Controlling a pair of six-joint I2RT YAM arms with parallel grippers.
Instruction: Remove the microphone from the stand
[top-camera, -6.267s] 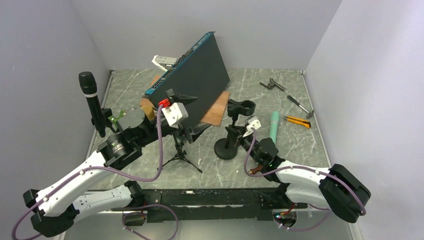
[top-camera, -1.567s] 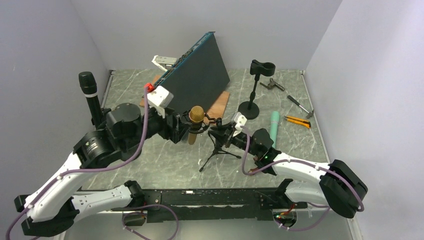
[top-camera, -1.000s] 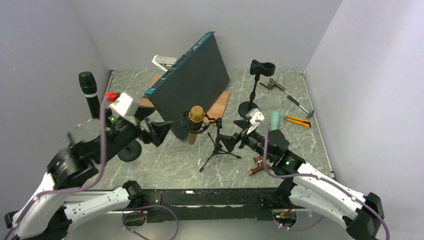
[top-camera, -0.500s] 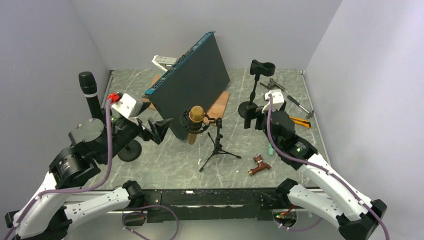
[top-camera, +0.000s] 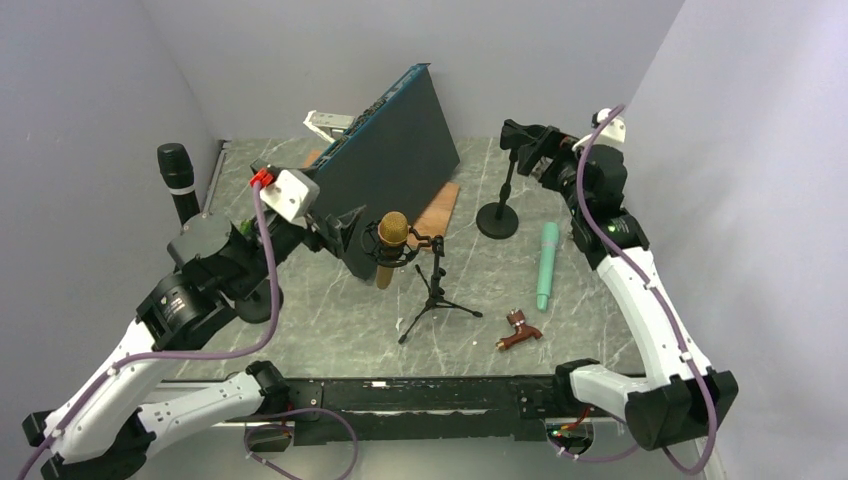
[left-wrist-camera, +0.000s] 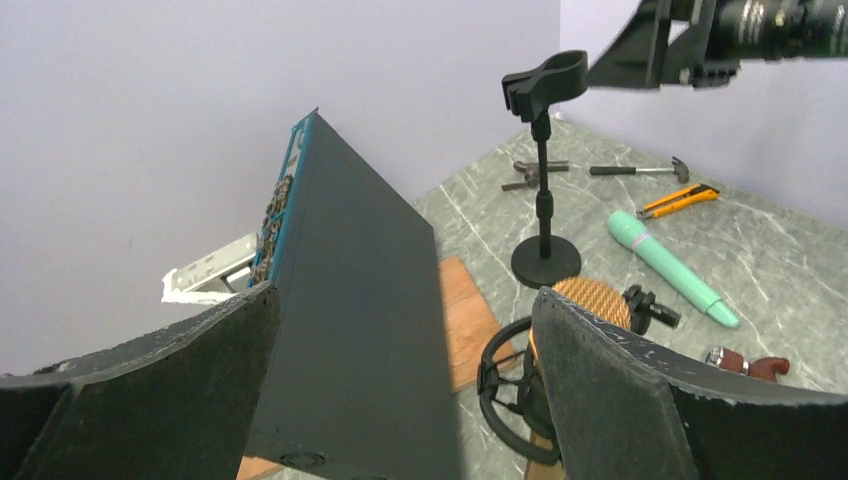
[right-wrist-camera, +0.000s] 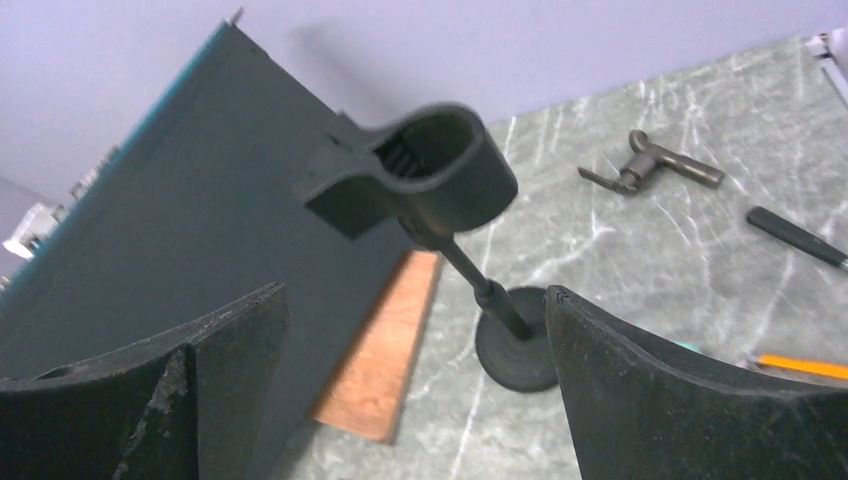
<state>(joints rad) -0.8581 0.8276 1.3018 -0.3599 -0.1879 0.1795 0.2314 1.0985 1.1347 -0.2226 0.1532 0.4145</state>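
A gold microphone sits in a black shock mount on a small tripod stand at the table's middle. My left gripper hangs open just left of it; in the left wrist view the gold microphone shows behind the right finger, outside the gap of the left gripper. A black microphone stands upright at the far left. My right gripper is open, raised beside the empty clip of a round-base stand. A teal microphone lies flat on the table.
A large dark panel leans over a wooden board at the back. A brown object lies near the front. A hammer, a utility knife and a metal tool lie at the back right.
My right arm has risen from the table's middle to the back right, up beside the empty clip. My left gripper has moved slightly left and up and stayed open.
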